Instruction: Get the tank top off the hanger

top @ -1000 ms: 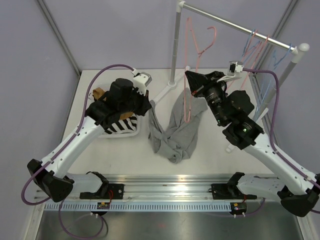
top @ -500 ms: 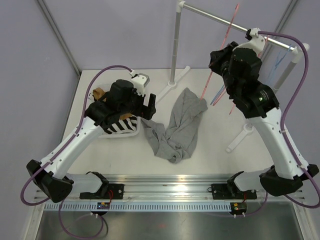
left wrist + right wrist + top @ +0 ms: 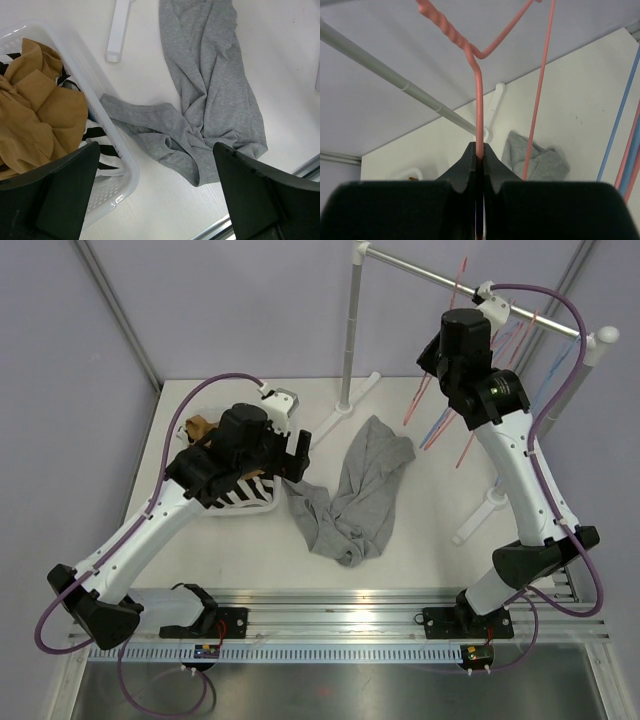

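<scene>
Crumpled grey fabric tank top (image 3: 355,495) lies on white worktop (image 3: 430,540). Left pincer (image 3: 298,456) spread over its left edge. Right pincer (image 3: 479,156) pinches thin pink hanger (image 3: 478,95), far right.

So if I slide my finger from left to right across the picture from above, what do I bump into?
white laundry basket → left hand, open → grey tank top → pink hanger → white end cap of the rack's rail
</scene>
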Tool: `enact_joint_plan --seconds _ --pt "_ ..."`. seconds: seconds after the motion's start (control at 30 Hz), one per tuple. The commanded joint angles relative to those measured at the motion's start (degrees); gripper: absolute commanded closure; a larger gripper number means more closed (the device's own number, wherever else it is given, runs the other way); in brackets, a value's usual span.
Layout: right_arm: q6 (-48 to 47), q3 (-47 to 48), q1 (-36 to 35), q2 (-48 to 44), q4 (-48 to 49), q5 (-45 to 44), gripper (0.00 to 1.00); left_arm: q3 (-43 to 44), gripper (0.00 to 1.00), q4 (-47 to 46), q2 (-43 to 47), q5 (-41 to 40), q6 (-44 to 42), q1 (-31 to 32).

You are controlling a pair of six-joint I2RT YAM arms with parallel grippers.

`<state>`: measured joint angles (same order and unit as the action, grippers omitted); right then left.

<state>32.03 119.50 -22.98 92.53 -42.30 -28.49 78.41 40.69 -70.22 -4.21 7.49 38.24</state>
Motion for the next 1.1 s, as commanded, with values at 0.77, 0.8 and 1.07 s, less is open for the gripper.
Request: enact_joint_plan --seconds 0.77,0.8,1.07 --pt "-4.8 -11.4 0.0 -19.8 6.0 18.5 0.01 4.2 0.01 -3.1 -10.4 -4.2 6.5 8.7" --pt "-5.1 -12.3 0.0 -21.0 5.7 19.2 0.01 4.2 0.01 -3.2 -11.3 -5.5 6.6 9.2" --pt "-8.6 -32.4 0.0 -41.6 10.7 37.5 0.01 0.5 0.01 -13.4 -24.7 -1.7 6.6 13.3"
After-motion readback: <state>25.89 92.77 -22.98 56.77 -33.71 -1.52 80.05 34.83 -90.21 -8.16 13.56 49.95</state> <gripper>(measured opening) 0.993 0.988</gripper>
